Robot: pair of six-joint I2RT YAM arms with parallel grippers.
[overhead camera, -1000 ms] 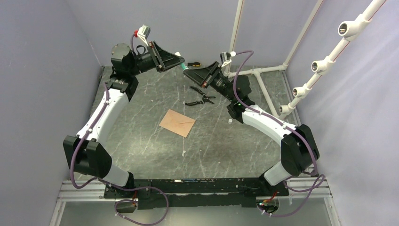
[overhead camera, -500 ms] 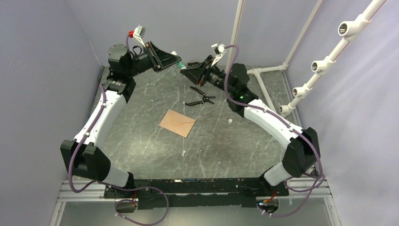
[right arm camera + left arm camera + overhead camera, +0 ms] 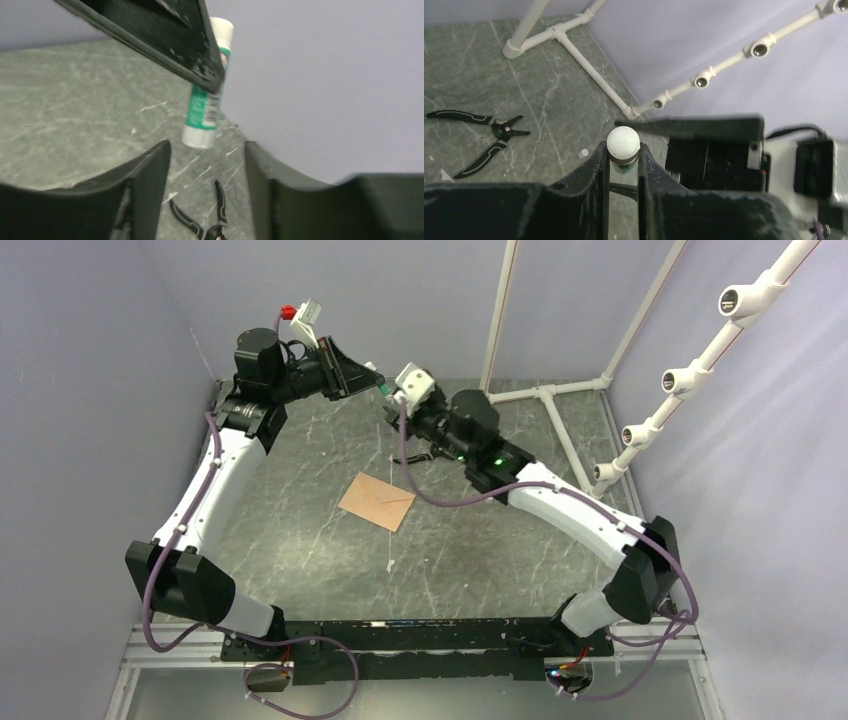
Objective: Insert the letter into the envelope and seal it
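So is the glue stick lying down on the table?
No, it is held up in the air. The left gripper is pinching the glue stick, and the table shows below it.

Two grippers are facing each other above the far side of the table (image 3: 300, 540).
The left gripper (image 3: 623, 152) is holding a glue stick (image 3: 205, 107) aloft, just ahead of the right gripper (image 3: 207, 150). Pliers (image 3: 494, 132) are lying below, the envelope (image 3: 377, 501) nearer the bases, and a pipe frame (image 3: 545, 392) is standing back right.
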